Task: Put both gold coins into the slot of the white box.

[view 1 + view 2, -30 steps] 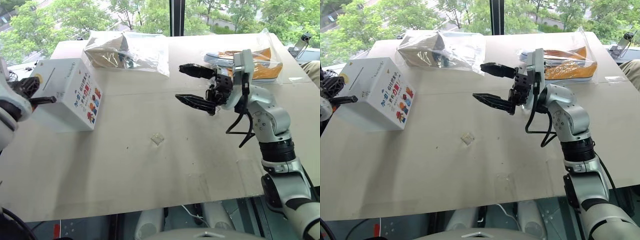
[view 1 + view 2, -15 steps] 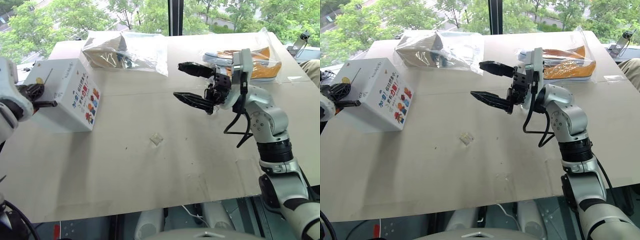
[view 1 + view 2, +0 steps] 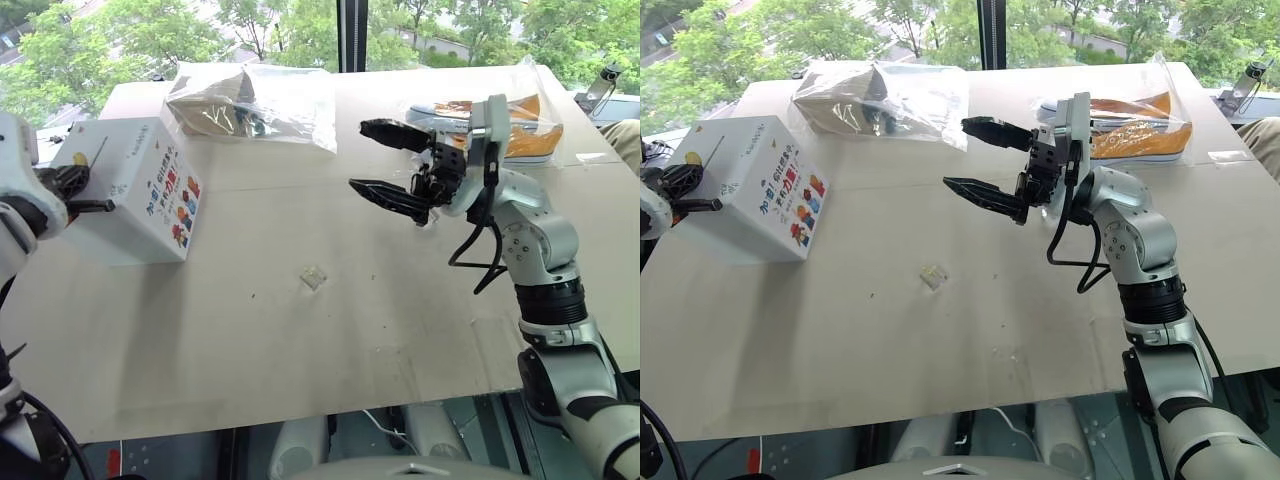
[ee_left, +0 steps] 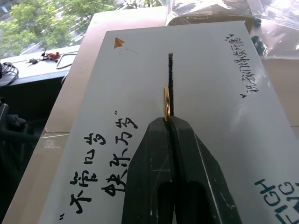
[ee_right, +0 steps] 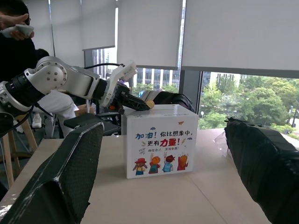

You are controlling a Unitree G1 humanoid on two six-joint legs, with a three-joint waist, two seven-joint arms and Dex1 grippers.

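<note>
The white box (image 3: 140, 190) stands at the table's left, its sticker side facing the middle. Its top carries the slot (image 4: 171, 79), a thin dark slit. My left gripper (image 4: 168, 122) is shut on a gold coin (image 4: 166, 102), held on edge just above the near end of the slot and in line with it. From across the table, the coin (image 5: 150, 104) shows at the fingertips over the box's top edge. My right gripper (image 3: 360, 157) hangs open and empty above the table's middle, pointing toward the box.
Two clear bags of shoes lie at the back, one behind the box (image 3: 255, 100) and one at the right (image 3: 500, 125). A small clear scrap (image 3: 314, 278) lies mid-table. A person (image 5: 14, 42) is on my left side, behind my left arm.
My left gripper, with the coin, has edged slightly forward and down over the box's top. The right gripper has stayed open and still.
</note>
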